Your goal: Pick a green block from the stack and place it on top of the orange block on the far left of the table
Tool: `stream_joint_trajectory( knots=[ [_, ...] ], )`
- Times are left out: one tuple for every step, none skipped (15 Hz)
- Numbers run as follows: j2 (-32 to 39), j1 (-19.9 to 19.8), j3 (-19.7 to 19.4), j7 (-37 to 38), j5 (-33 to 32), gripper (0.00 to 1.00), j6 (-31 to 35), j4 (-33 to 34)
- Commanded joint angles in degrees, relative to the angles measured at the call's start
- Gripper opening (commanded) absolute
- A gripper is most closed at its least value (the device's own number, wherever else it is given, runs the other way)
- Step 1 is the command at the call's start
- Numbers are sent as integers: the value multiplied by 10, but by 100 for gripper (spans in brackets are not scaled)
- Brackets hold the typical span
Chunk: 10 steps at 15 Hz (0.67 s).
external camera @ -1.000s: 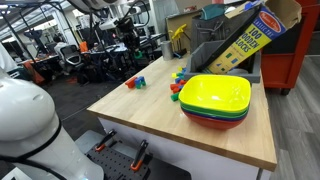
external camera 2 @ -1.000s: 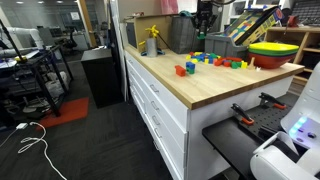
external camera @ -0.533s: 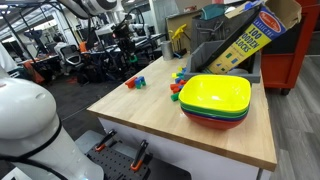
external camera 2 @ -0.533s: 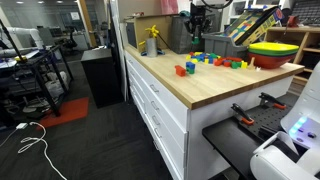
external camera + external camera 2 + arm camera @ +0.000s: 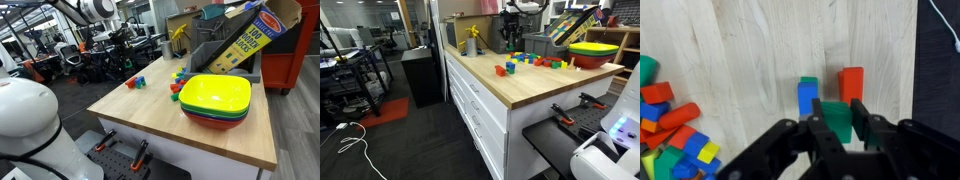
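Wrist view: the gripper [image 5: 837,112] enters from the bottom edge of the picture. Its two dark fingers [image 5: 818,112] are closed to one block's width, and the green block [image 5: 837,126] is clamped between them, clear of the table [image 5: 750,50]. Beyond the fingertips, the orange block [image 5: 850,84] stands on the wood close to the worktop edge that borders the dark floor. A blue block [image 5: 807,100] stands just beside the orange block, on the side away from that edge. A strip of green shows along the far side of the blue block; whether this is a separate block cannot be told. The stack [image 5: 670,135], a loose cluster of red, blue, yellow and green blocks, lies well apart from this pair at the lower left of the picture.

In both exterior views the arm [image 5: 95,10] reaches in over the end of the worktop, with the gripper [image 5: 126,64] [image 5: 510,44] hanging above the orange block [image 5: 130,83] [image 5: 500,70] and the blue block [image 5: 140,80] [image 5: 510,67]. The held block can just be made out in these views. The stack [image 5: 178,86] [image 5: 545,62] lies toward the middle of the worktop. Nested yellow, green and red bowls [image 5: 215,100] [image 5: 595,50] sit beyond the stack, toward the opposite end. A tilted wood-blocks box [image 5: 250,40] stands behind the bowls at the back edge.
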Motion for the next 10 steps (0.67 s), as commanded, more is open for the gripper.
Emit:
stream_joint_trajectory(
  knots=[
    [30,8,2,3,5,8,-5,30],
    [40,10,1,6,4,8,-3,37],
    [47,11,0,7,4,8,-5,44],
    [58,12,-1,9,5,8,-2,53],
    [67,12,-2,9,7,8,-2,62],
    [75,12,-3,9,10,8,-3,71],
    [85,11,-5,7,16,8,-2,79],
    [93,12,-7,8,19,8,-1,86],
    [101,12,-9,11,20,8,2,91],
    [109,13,-11,13,23,8,4,96]
  ],
)
